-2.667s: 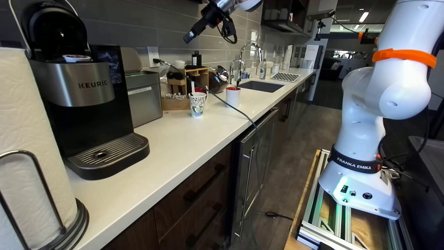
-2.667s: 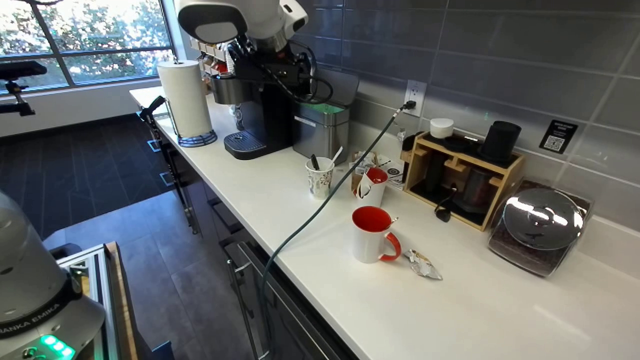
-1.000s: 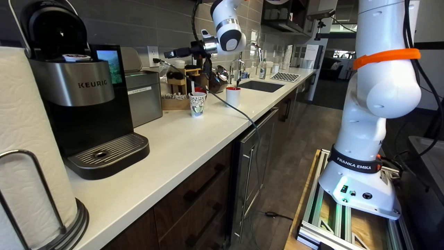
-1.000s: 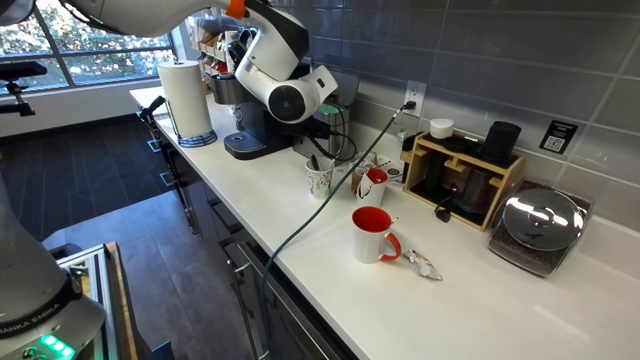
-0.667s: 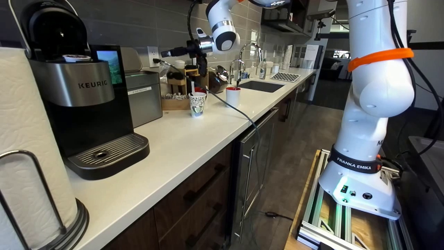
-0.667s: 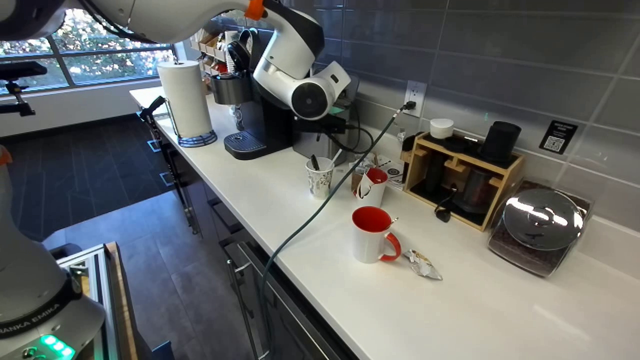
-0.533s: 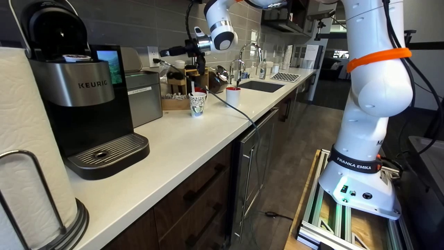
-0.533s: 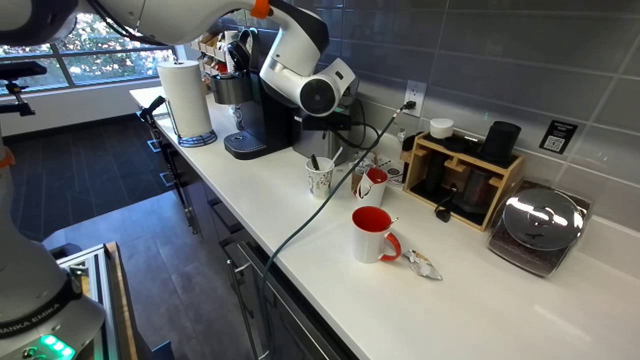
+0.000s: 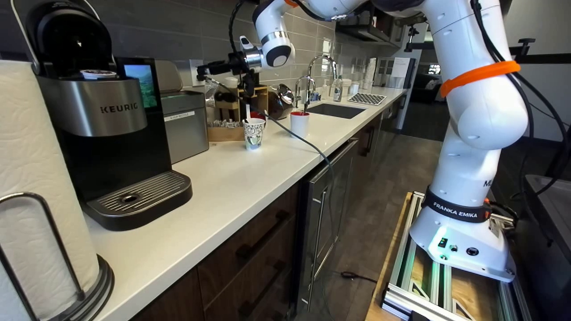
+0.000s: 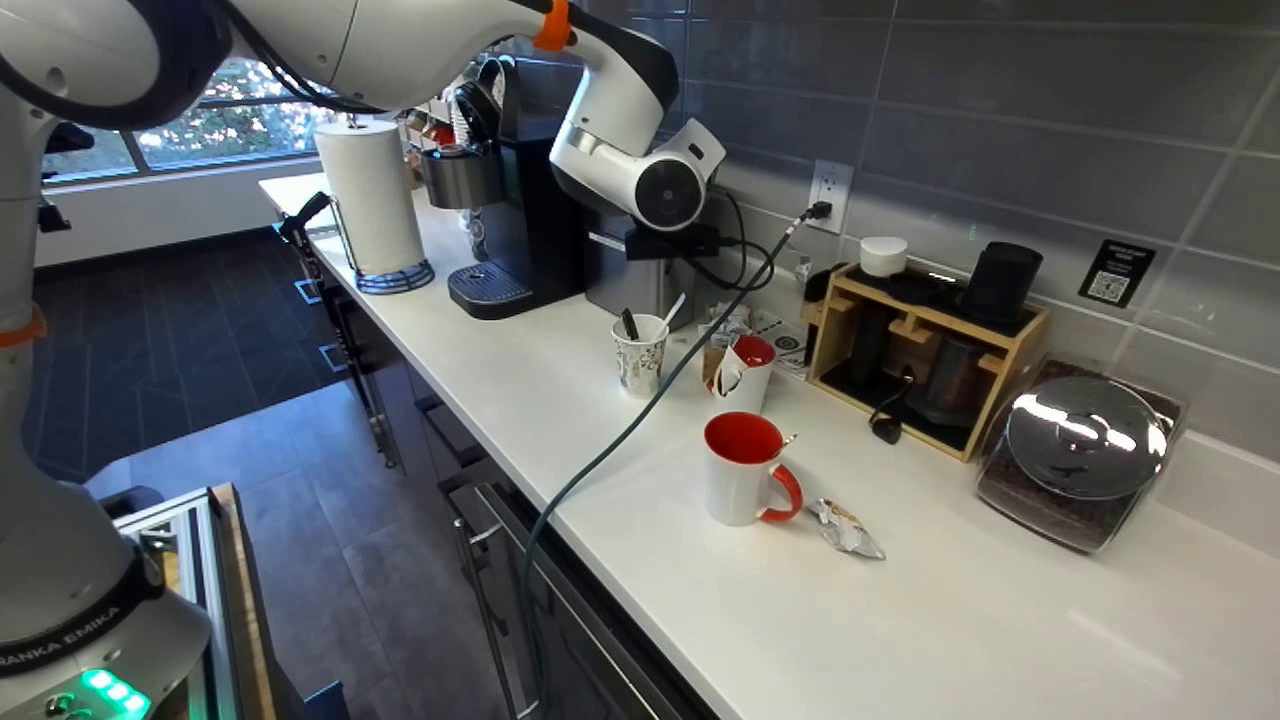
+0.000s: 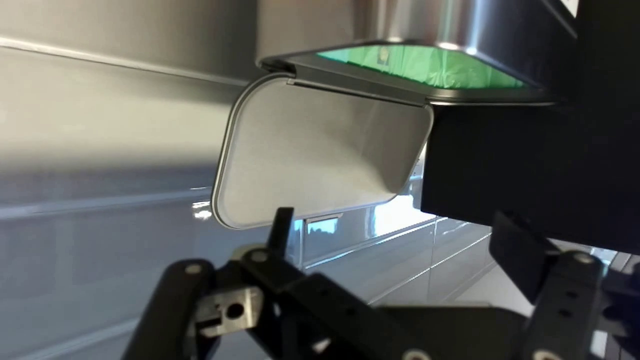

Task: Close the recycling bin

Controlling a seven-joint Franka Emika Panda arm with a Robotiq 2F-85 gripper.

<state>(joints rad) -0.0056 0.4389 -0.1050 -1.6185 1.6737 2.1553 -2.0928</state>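
The recycling bin is a grey metal box (image 9: 187,129) behind the coffee maker; part of it shows in an exterior view (image 10: 620,275). Its lid (image 9: 167,76) stands open, tilted back toward the tiled wall. In the wrist view the lid (image 11: 320,150) shows its whole inner face, and a green liner (image 11: 430,65) lines the bin's opening (image 11: 350,27). My gripper (image 11: 400,242) is open, with nothing between the fingers. In an exterior view the gripper (image 9: 201,72) points level toward the bin side, near the wall outlet, apparently apart from the lid. The arm hides the lid in an exterior view.
The black coffee maker (image 9: 111,147) stands beside the bin and shows as a dark block (image 11: 500,165). A cable (image 10: 640,415) runs from the outlet across the counter. A patterned cup (image 10: 640,355), red-white mug (image 10: 730,490) and wooden organizer (image 10: 925,350) stand nearby.
The arm has come down and my gripper has turned from pointing downward to nearly level. Over the last second it has shifted left in an exterior view, toward the bin. The lid has not moved.
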